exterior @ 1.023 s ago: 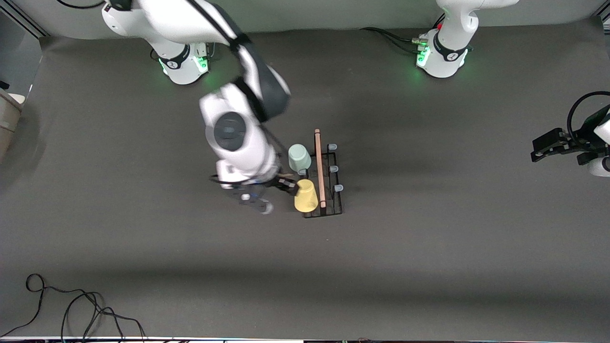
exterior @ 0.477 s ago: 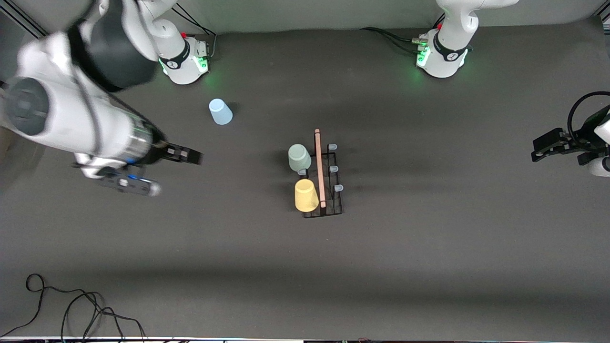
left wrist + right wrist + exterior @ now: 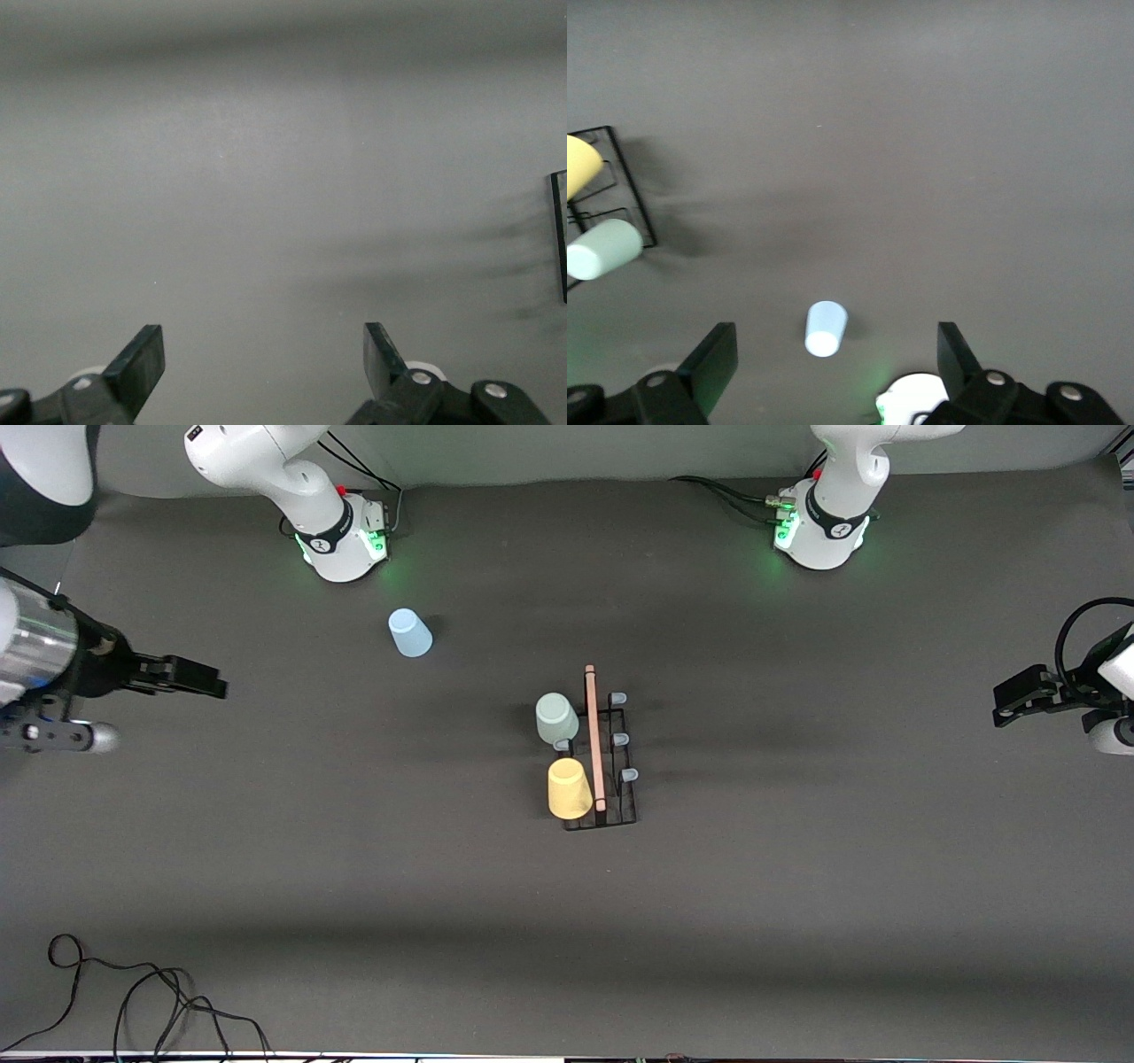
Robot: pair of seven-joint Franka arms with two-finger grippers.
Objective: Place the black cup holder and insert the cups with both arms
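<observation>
Black wire cup holder placed mid-table; grey-green cup and yellow cup seated on pegs. Light blue cup left upside down near right arm's base, uninserted. Right claw, left claw held apart, empty, at table ends.

Robotics lab: we are seeing two white arms bolted at a dark matted table, loose cables trailing.
</observation>
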